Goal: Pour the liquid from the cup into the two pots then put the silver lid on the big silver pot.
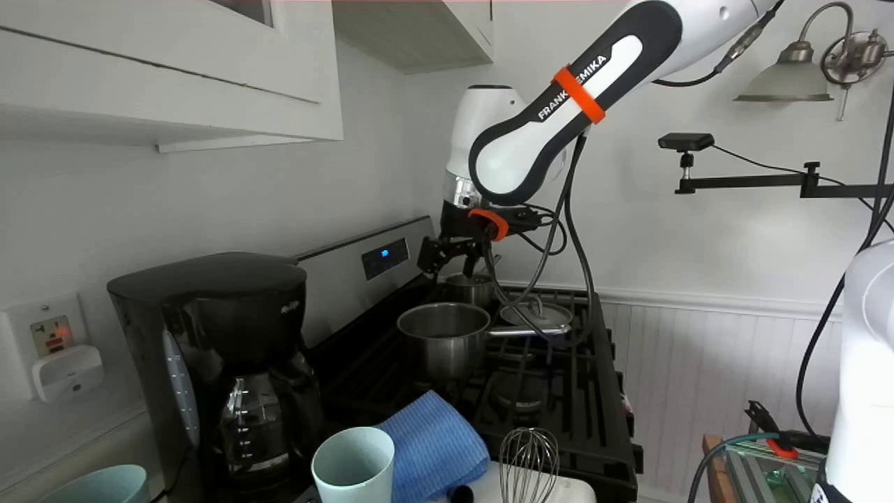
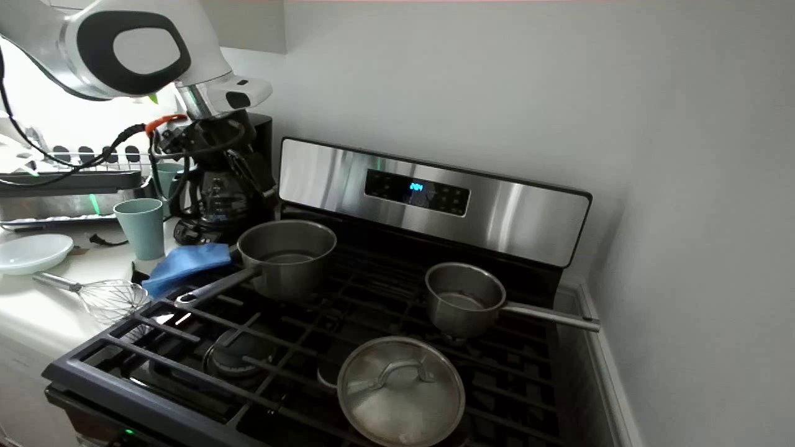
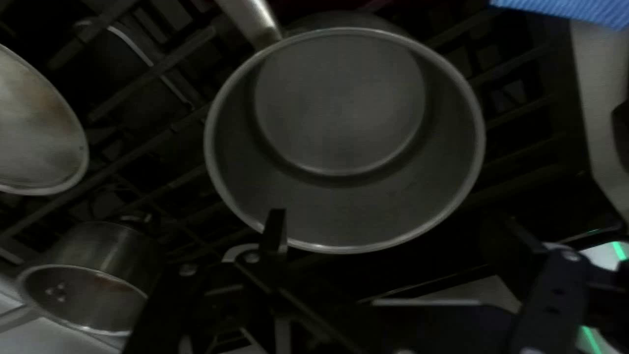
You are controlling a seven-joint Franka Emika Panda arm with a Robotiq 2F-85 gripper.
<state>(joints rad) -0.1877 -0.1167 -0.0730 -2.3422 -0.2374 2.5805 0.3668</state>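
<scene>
Silver lid [image 2: 401,394] lies right of the big pot [image 2: 287,268], maybe off for pouring, and the gripper [image 1: 450,270] has empty, spread jaws.

Beside the gas stove [image 2: 372,292] stands a drip coffee maker [image 1: 213,300] with a glass carafe [image 1: 255,423]. A blue cloth [image 1: 434,447] lies at the stove's edge, a wire whisk [image 2: 78,287] near it, a shallow white bowl [image 2: 35,254] farther from the stove.
</scene>
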